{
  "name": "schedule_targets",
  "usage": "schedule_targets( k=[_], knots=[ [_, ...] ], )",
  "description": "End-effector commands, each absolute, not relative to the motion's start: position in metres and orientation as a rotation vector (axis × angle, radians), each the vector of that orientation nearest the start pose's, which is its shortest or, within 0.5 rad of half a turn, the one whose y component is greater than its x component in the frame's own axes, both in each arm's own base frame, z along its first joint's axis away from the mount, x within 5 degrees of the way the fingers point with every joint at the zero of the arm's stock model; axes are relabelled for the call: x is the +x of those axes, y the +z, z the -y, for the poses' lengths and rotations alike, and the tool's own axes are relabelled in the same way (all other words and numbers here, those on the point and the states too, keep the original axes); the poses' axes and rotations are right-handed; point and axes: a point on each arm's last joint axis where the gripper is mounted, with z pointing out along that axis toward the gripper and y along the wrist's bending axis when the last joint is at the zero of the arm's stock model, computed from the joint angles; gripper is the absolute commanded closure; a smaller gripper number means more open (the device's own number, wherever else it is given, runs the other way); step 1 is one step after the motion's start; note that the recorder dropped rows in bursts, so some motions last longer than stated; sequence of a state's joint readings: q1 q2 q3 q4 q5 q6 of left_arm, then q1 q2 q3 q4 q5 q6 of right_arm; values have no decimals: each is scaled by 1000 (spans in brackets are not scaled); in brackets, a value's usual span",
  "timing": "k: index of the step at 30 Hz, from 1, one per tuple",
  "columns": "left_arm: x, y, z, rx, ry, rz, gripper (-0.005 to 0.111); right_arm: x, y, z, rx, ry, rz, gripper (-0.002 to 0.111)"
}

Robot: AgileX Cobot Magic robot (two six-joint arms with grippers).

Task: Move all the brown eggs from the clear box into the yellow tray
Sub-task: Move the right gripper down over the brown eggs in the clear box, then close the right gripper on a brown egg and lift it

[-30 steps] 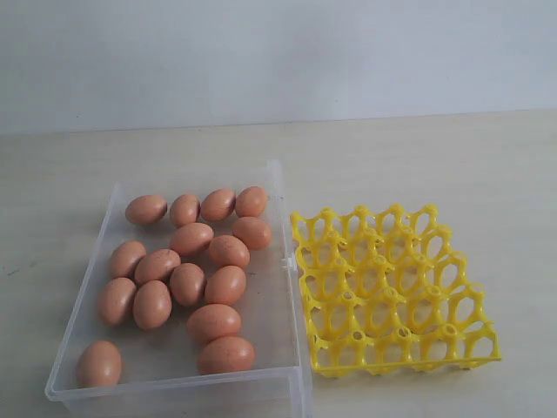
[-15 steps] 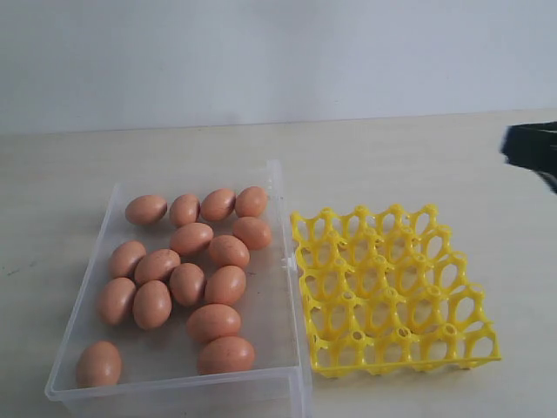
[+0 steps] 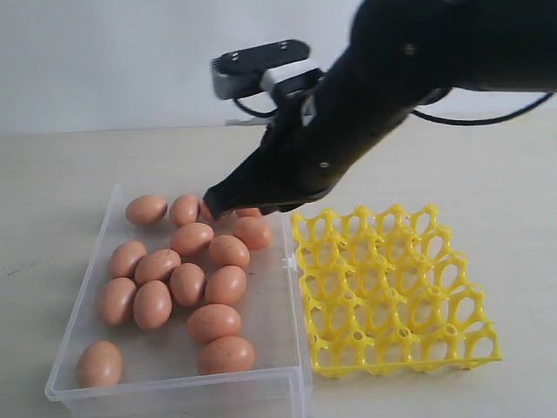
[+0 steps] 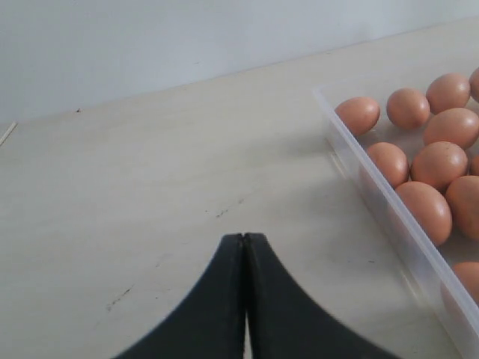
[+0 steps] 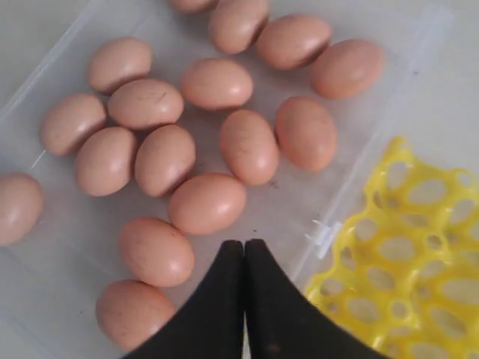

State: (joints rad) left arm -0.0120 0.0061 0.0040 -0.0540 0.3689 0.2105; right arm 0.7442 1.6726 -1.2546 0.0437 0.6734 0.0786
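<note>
The brown eggs all lay loose in the clear box, bunched toward its far half, with one alone near the front corner. None had moved over the last second, and none sat in the yellow tray, which stood just beside the box with every cup I could see bare. So the task had not yet begun in any counted sense.

What changed was me. A second earlier no arm showed in the exterior view; then my right gripper swung in from the tray side, across the box's far corner, with its tip over the back row of eggs. My arm hid a couple of them. Its jaws were pressed together with nothing between them, as my right wrist view confirmed. I judged I would have to spread them before taking an egg. I could not tell whether the tip touched one.

My left gripper was also closed and empty, over the bare table outside the box.
</note>
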Motion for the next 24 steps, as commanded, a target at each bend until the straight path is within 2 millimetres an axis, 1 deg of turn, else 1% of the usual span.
schedule_targets(
  k=[1, 3, 6, 8, 10, 16, 20, 24],
  knots=[
    [53, 181, 3, 162, 77, -1837, 107, 281, 249, -279, -1000, 380, -2580, 96],
    [53, 181, 3, 162, 77, -1837, 107, 290, 245, -291, -1012, 401, -2630, 86],
    [53, 181, 3, 160, 75, -1837, 107, 300, 238, -303, -1037, 398, -2683, 70],
    [53, 181, 3, 160, 75, -1837, 107, 307, 234, -310, -1056, 387, -2698, 62],
    [53, 181, 3, 160, 75, -1837, 107, 313, 225, -316, -1097, 374, -2708, 57],
    [53, 181, 3, 162, 77, -1837, 107, 328, 204, -329, -1139, 329, -2755, 56],
    [53, 181, 3, 162, 77, -1837, 107, 339, 190, -332, -1194, 226, -2754, 56],
    [53, 181, 3, 159, 75, -1837, 107, 347, 180, -333, -1233, 139, -2736, 56]
  ],
)
